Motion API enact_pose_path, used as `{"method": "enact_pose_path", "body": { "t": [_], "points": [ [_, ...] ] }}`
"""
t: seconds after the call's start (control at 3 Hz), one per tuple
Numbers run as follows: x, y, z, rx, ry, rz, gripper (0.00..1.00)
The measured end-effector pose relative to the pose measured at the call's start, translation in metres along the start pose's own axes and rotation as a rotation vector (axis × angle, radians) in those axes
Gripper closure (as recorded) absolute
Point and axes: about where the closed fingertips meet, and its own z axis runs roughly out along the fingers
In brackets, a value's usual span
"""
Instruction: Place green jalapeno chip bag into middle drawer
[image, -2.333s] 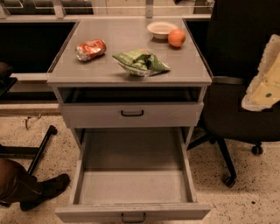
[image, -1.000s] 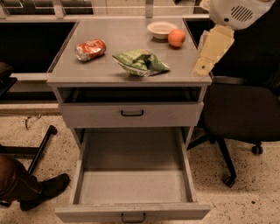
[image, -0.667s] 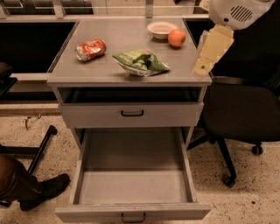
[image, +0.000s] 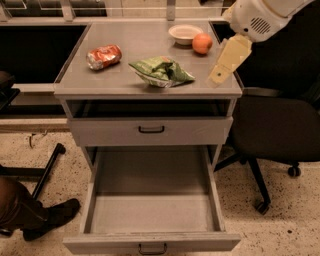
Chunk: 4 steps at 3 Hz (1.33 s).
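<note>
The green jalapeno chip bag (image: 161, 71) lies crumpled on the grey cabinet top (image: 125, 45), near its front middle. The middle drawer (image: 152, 200) is pulled wide open below and holds nothing. My gripper (image: 221, 70), cream-coloured under a white arm (image: 260, 17), hangs over the right edge of the cabinet top. It is to the right of the bag and apart from it, holding nothing that shows.
A crushed red-orange can (image: 103, 56) lies at the top's left. A white bowl (image: 185, 33) and an orange fruit (image: 202, 43) sit at the back right. The shallower drawer (image: 150, 131) stands slightly open. A black office chair (image: 280, 130) is at the right, a person's shoe (image: 47, 217) at lower left.
My arm has swung left and down to the cabinet's right edge, then moved a little left toward the bag. The bag and drawers have not moved.
</note>
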Motion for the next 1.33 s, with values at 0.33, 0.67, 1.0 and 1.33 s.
{"method": "enact_pose_path", "body": {
  "t": [0.33, 0.67, 1.0, 1.33],
  "points": [
    [0.001, -0.029, 0.031, 0.008, -0.025, 0.015, 0.00],
    [-0.013, -0.058, 0.074, 0.023, -0.043, -0.006, 0.00],
    [-0.013, -0.059, 0.088, 0.008, -0.050, -0.005, 0.00],
    [-0.013, -0.070, 0.110, -0.003, -0.078, 0.007, 0.00]
  ]
}}
